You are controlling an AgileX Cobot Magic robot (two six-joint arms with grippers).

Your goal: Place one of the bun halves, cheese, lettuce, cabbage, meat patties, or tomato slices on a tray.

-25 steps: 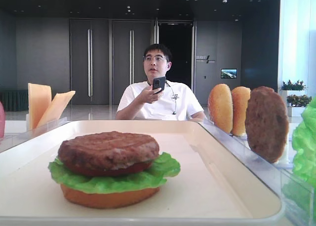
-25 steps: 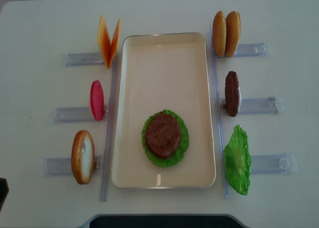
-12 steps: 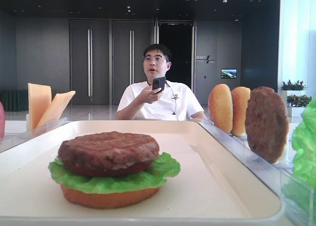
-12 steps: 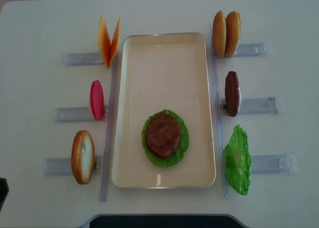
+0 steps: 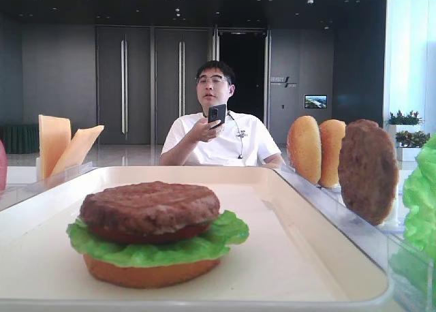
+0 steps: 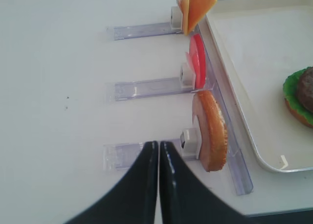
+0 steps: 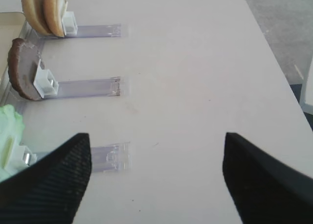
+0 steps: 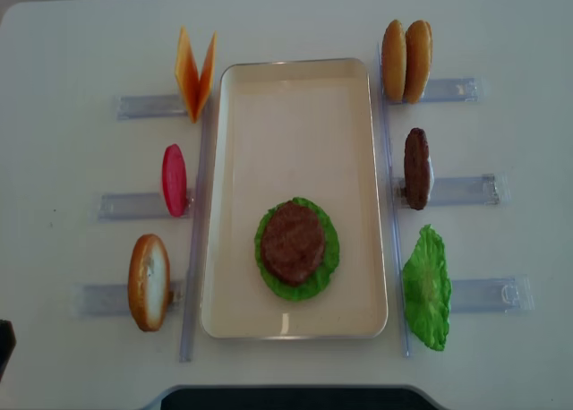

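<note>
White tabletop – cream tray (image 8: 295,79) bears a grainy brown patty (image 8: 292,242); right claw (image 7: 156,155) agape, left claw (image 6: 158,150) closed.

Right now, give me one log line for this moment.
stack: bun, lettuce, patty on tray | left hand: shut, empty | right hand: open, empty | spare patty: racked

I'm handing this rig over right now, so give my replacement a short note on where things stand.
Left gripper: shut, empty, near the racked bun half.
Right gripper: open, empty, above bare table.
On the tray: bottom bun, lettuce, red layer, meat patty, stacked.
Racked: cheese, tomato slice, three bun halves, patty, lettuce leaf.
Left: place another piece, likely cheese or the top bun.
</note>
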